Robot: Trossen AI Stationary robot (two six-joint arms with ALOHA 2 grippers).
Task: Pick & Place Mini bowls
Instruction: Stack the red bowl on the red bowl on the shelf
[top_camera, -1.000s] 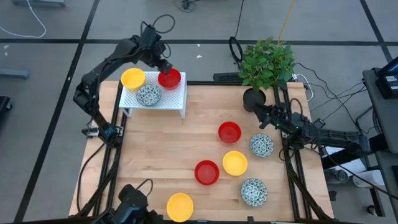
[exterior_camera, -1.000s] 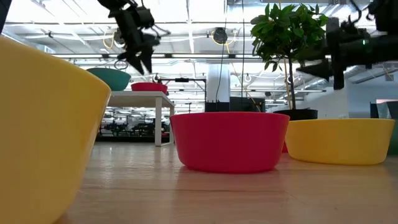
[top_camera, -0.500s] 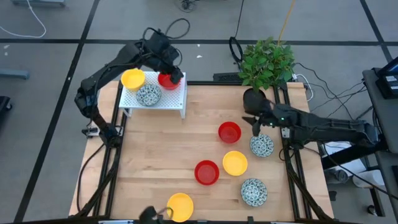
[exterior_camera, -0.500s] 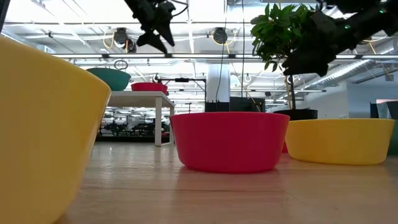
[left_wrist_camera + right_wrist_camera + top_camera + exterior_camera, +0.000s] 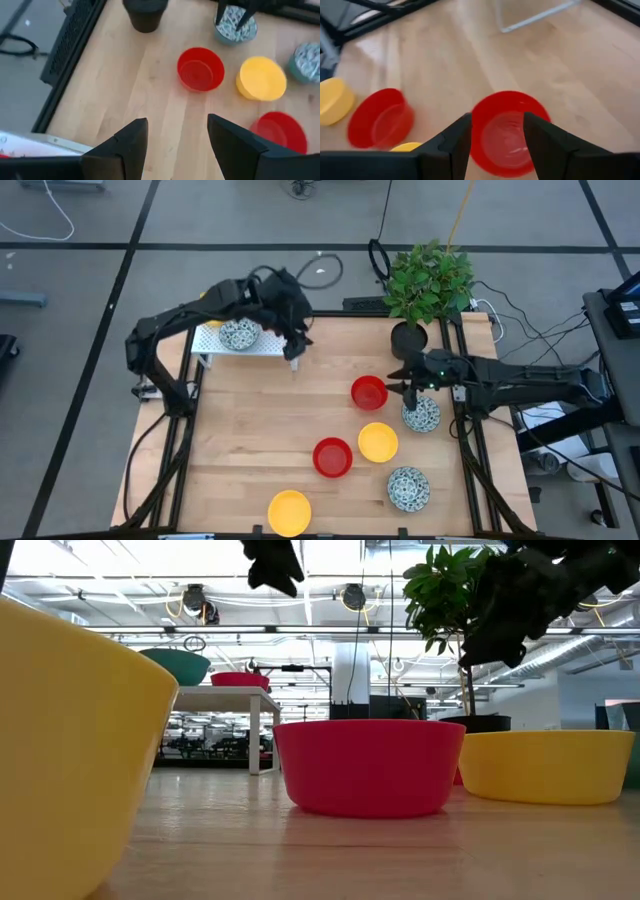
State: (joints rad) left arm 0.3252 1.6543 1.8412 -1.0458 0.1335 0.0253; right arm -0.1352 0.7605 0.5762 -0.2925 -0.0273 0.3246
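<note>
My left arm is covering most of the white rack (image 5: 262, 346) at the upper left of the high view; only one speckled bowl (image 5: 239, 334) is showing there, with a yellow sliver at the arm's edge that I cannot identify.

In the low view, the near yellow bowl (image 5: 70, 750) is running off the left and bottom edges, and my left gripper (image 5: 272, 562) is getting cut by the top edge, fingers unreadable.

In my right wrist view, the red bowl (image 5: 507, 131) between my fingers (image 5: 451, 145) is blurring, and the yellow bowl (image 5: 335, 100) is getting clipped at the left edge.
</note>
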